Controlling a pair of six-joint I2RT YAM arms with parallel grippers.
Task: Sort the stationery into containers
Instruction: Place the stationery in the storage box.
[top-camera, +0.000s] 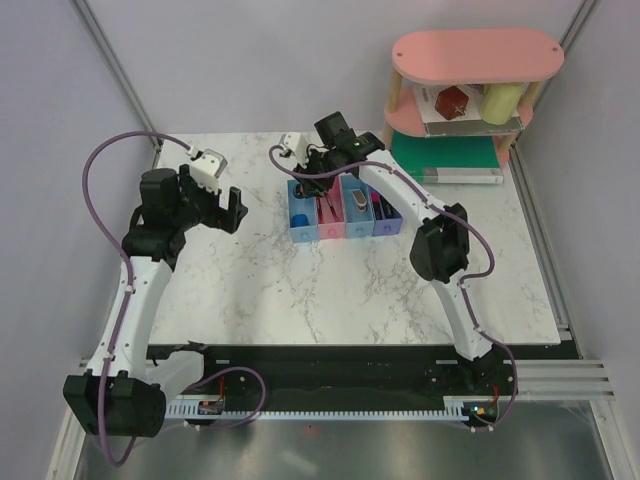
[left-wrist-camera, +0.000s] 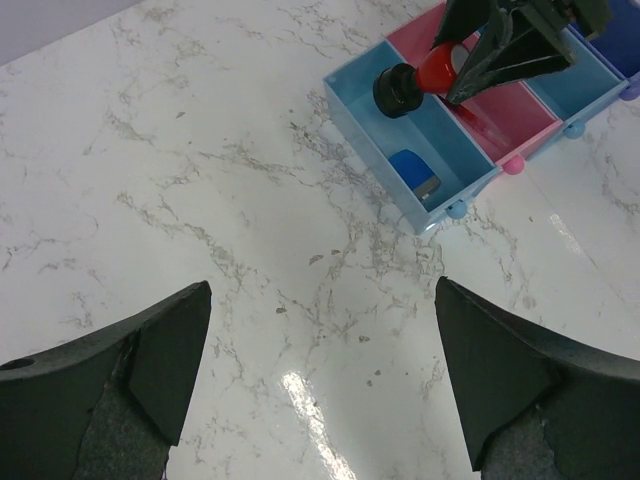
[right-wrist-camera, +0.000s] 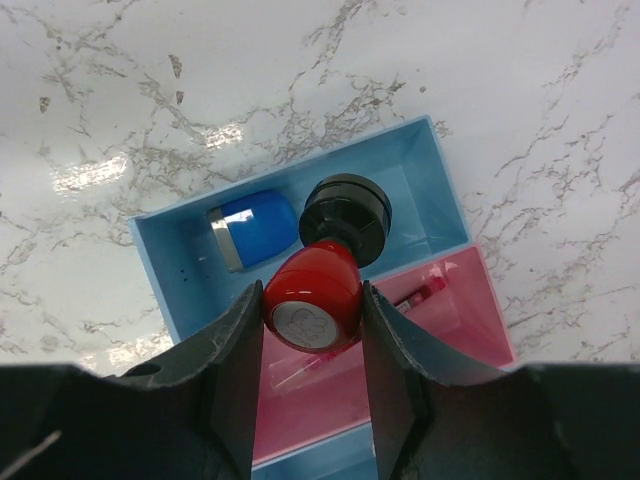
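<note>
A: Any lettering worth reading?
B: Only a faint embossed mark on the pale round end of the red-black stub (right-wrist-camera: 310, 312), too small to make out.

A: Nearest first, then: the left claw (left-wrist-camera: 322, 300)?
B: Spread wide, gripping nothing, hovering above the worktop (left-wrist-camera: 200, 200) and facing the row of bins (top-camera: 345, 228). Elbow bent, forearm rising from the near left corner.

A: And the right claw (right-wrist-camera: 312, 300)?
B: Pinching the stub by its red half, black end pointing down over the blue bin (right-wrist-camera: 440, 200) at the row's left end. Stretched far forward, elbow high, wrist tipped downward.

A: Touching the bin floor?
B: Cannot tell.

A: Inside that bin?
B: A blue eraser (right-wrist-camera: 250, 228) lying flat, below and beside the stub's black end. Next door, in the pink bin (right-wrist-camera: 480, 330), thin red pens (right-wrist-camera: 415, 297), partly hidden behind the claw's fingers.

A: Farther along the row?
B: Something silvery (top-camera: 358, 203) in the light blue bin; dark shapes in the purple one, hard to make out.

A: Beyond?
B: A pink shelf (top-camera: 475, 55) holding a red cube (top-camera: 452, 102) and a yellow cylinder (top-camera: 503, 100); a green box (top-camera: 445, 158) at its foot, partly covered by the lower tier.
</note>
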